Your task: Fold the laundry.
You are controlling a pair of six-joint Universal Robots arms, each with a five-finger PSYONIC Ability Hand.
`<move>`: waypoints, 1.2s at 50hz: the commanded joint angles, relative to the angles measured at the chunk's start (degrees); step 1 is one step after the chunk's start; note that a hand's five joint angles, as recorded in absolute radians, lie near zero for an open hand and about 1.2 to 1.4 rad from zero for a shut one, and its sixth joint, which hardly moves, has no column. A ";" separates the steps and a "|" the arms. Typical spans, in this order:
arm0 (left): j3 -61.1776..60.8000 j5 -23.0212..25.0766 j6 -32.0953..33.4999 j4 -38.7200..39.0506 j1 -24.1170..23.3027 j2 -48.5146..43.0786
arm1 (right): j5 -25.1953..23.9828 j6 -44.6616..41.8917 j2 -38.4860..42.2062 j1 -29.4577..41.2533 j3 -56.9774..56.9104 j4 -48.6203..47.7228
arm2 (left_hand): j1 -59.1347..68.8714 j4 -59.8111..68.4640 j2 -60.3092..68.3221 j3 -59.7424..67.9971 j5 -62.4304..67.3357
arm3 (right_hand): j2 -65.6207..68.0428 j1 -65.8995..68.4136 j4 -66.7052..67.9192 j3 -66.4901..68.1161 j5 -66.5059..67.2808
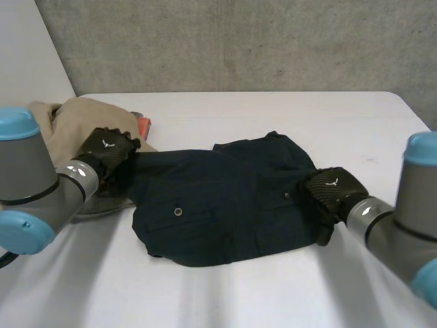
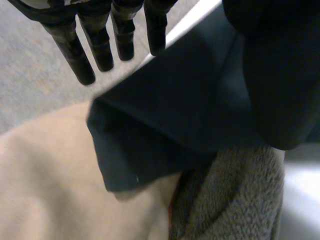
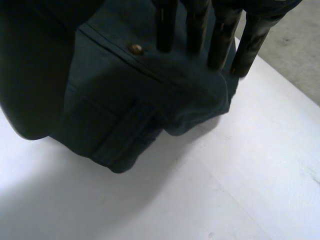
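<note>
Lying across the middle of the white table, the dark navy garment spreads between both hands. The right hand sits on its near right edge, straight fingers set down on bunched cloth beside a brass button; its thumb is in plain view. Farther left, the left hand holds straight fingers over the garment's left corner, though I cannot tell whether they touch it. That corner overlaps a beige cloth and a grey towel, and something orange-red is mostly covered.

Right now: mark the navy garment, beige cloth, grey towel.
navy garment [image 1: 225,205], head view, its middle.
beige cloth [image 1: 80,117], head view, upper fold.
grey towel [image 2: 235,200], left wrist view, its nubby face.
</note>
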 commanded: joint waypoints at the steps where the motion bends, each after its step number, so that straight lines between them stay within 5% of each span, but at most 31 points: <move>1: 3.24 -1.05 0.29 2.48 0.19 -5.32 | 7.10 -0.30 5.25 2.07 0.61 -10.07 | 34.86 35.09 34.89 34.96 35.02 | 37.33 39.36 37.41 37.18 36.71; 2: 3.42 -1.23 0.29 3.01 0.19 -5.41 | 7.10 -0.30 5.52 2.07 0.43 -10.59 | 48.43 48.66 48.46 48.53 48.59 | 45.38 47.42 45.46 45.23 44.76; 3: 3.50 -1.32 0.29 3.10 0.19 -5.41 | 7.36 -0.39 5.78 1.73 0.26 -11.12 | 51.90 52.12 51.92 52.00 52.06 | 61.95 63.98 62.03 61.80 61.33; 4: 3.51 -1.41 0.12 3.19 0.10 -5.33 | 7.45 -0.39 5.78 1.55 0.17 -11.30 | 54.93 55.16 54.95 55.03 55.09 | 64.56 66.59 64.63 64.40 63.94; 6: 3.16 -1.49 0.03 3.10 -0.69 -4.80 | 7.62 -0.65 5.44 1.28 -0.09 -11.57 | 63.65 63.87 63.67 63.75 63.81 | 64.58 66.61 64.66 64.43 63.96; 18: -5.18 -1.67 -4.27 2.14 -8.06 10.39 | 6.75 -12.25 1.30 -7.24 -8.78 -11.39 | 64.02 64.25 64.05 64.12 64.18 | 64.58 66.61 64.66 64.43 63.96; 25: -10.29 -1.76 -10.59 2.14 -13.78 15.68 | 2.53 -17.09 9.64 -7.07 -23.28 -12.44 | 64.02 64.25 64.05 64.12 64.18 | 64.58 66.61 64.66 64.43 63.96; 28: -11.17 -2.02 -14.28 2.14 -16.24 15.42 | 0.07 -17.09 14.39 -7.07 -28.30 -16.30 | 56.02 56.25 56.04 56.12 56.18 | 64.58 66.61 64.66 64.43 63.96; 29: -11.35 -2.02 -15.25 2.05 -16.86 15.42 | -0.54 -17.18 15.62 -6.98 -29.18 -17.79 | 48.47 48.70 48.50 48.58 48.64 | 64.58 66.61 64.66 64.43 63.96; 30: -11.70 -2.11 -16.74 2.14 -18.17 15.16 | -1.77 -17.53 18.06 -6.80 -30.40 -20.94 | 27.75 27.98 27.78 27.85 27.91 | 64.58 66.61 64.66 64.43 63.96; 33: -11.53 -2.20 -18.51 2.14 -20.02 13.49 | -4.06 -17.97 21.33 -6.54 -30.86 -24.83 | 18.13 18.36 18.16 18.24 18.29 | 64.58 66.61 64.66 64.43 63.96; 34: -11.09 -2.20 -18.95 2.22 -20.90 11.48 | -5.20 -18.84 22.82 -6.02 -30.59 -26.58 | 14.29 14.52 14.32 14.39 14.45 | 27.34 29.37 27.42 27.18 26.72; 36: -10.65 -2.37 -19.04 2.31 -21.43 9.89 | -5.47 -19.90 23.45 -5.40 -30.24 -27.30 | 9.22 9.45 9.25 9.33 9.39 | -5.42 -3.39 -5.34 -5.57 -6.04; 41: -9.94 -6.84 -18.69 2.22 -21.52 9.53 | -3.72 -20.61 19.60 -4.43 -28.75 -26.77 | 8.37 8.60 8.39 8.47 8.53 | -5.42 -3.39 -5.34 -5.57 -6.04; 49: -12.92 -11.25 -18.60 1.96 -19.77 14.79 | 0.95 -11.31 2.28 -5.13 -16.45 -18.44 | 7.19 7.41 7.21 7.29 7.35 | -5.42 -3.39 -5.34 -5.57 -6.04; 54: -17.49 -11.16 -18.43 1.96 -17.40 18.05 | -0.02 -1.73 -6.50 -5.40 -11.53 -0.11 | 7.35 7.58 7.38 7.46 7.52 | -5.42 -3.39 -5.34 -5.57 -6.04; 60: -20.84 -10.90 -17.81 1.96 -16.86 19.02 | -3.27 3.47 -7.66 -5.31 -6.96 16.63 | 8.53 8.76 8.56 8.64 8.69 | -5.42 -3.39 -5.34 -5.57 -6.04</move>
